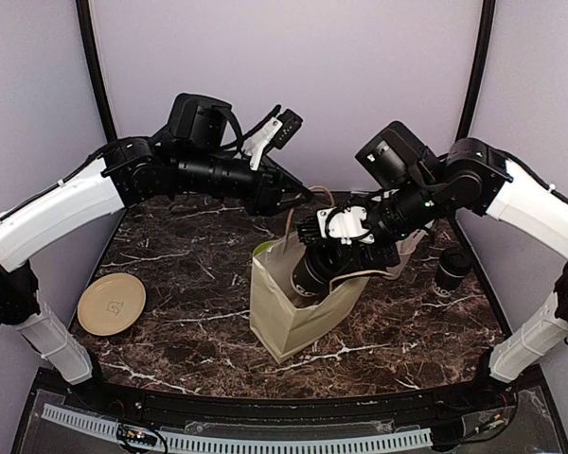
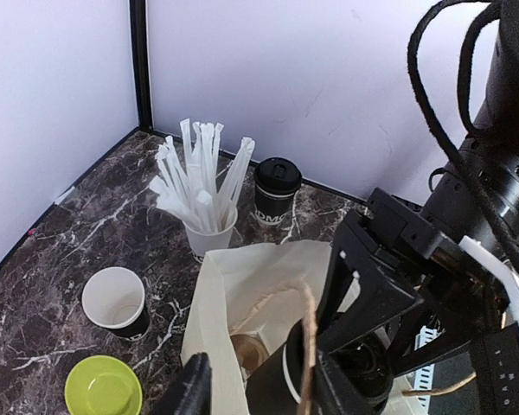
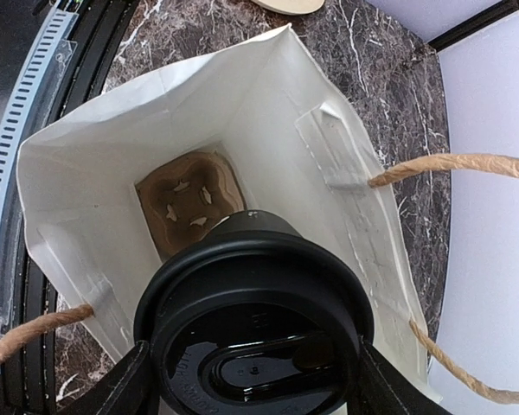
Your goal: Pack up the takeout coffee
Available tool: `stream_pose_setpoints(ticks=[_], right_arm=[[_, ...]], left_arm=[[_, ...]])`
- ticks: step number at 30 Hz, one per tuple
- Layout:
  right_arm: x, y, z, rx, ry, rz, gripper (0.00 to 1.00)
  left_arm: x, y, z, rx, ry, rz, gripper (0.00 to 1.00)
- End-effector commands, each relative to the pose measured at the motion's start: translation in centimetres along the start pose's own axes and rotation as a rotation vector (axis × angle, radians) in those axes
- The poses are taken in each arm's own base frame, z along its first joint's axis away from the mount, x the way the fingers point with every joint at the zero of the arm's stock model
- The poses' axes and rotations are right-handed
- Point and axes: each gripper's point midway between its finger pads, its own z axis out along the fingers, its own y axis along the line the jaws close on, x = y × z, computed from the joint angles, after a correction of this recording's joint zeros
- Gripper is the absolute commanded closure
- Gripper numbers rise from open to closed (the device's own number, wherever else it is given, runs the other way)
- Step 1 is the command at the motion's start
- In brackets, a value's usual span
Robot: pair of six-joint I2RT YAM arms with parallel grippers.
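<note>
Far off to the left of the left pincer (image 1: 298, 196), near the table's left edge, lies a tan plate (image 1: 111, 304). The left pincer hovers at the rim of the white paper bag (image 1: 289, 317) with its fingers spread apart. A twine handle (image 2: 308, 341) of the bag runs up between them, and I cannot tell whether it touches either finger.

Ahead of this pincer and to its left, several things stand on the dark marble table (image 1: 199, 331). There is a lime-green bowl (image 2: 104, 389), an open black cup (image 2: 115, 301) with a white inside, and a white cup of straws (image 2: 206, 220). Farther ahead, by the wall, is a lidded black cup (image 2: 276, 192).

To the right of these, the right pincer (image 3: 253, 385) is pinching a lidded coffee cup (image 3: 255, 311) by its sides – one finger against each flank. The cup is held tilted, directly over the open mouth of the bag. Below that pincer, on the bag's floor, sits a brown cardboard cup carrier (image 3: 190, 201).
</note>
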Motion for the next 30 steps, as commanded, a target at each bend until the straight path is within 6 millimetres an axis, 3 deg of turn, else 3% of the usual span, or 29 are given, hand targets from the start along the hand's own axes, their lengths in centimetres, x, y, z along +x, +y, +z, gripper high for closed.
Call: stream_pose_setpoints(ticks=[1,5,8,13,17,18,24,28,30], right_arm=[[-0.3,-0.4,-1.9,0.073,-0.026,-0.028,0.51],[0.2,0.6,-2.2,0.043,-0.027,-0.044,0.51],[1.0,1.8,-1.8,0.003,-0.011,-0.052,0.51],[2.3,2.5,-0.8,-0.006,0.032,-0.049,0.51],[2.4,2.4,-0.8,0.005,0.032,-0.040,0.51],[2.4,2.4,-0.8,0.007,0.031,-0.041,0.51],[2.3,2.2,-0.8,0.017,0.028,-0.036,0.51],[2.7,2.0,-0.8,0.035,0.038,-0.034,0.52],[3.3,2.0,-0.4,0.046,0.061,-0.036,0.52]], left_arm=[[-1.2,-0.6,-1.4,0.004,0.004,-0.038,0.53],[0.8,-3.2,-3.1,0.029,0.064,-0.057,0.38],[4.1,-4.7,-3.1,0.039,0.157,-0.075,0.25],[6.4,-5.9,-2.0,0.018,0.222,-0.113,0.13],[7.8,-5.1,-1.3,-0.098,0.313,-0.115,0.13],[8.6,-4.4,-1.1,-0.144,0.347,-0.121,0.14],[8.4,-4.3,-0.2,-0.146,0.358,-0.108,0.35],[8.9,-3.4,0.4,-0.197,0.407,-0.080,0.63],[8.8,-3.0,0.7,-0.214,0.421,-0.054,0.81]])
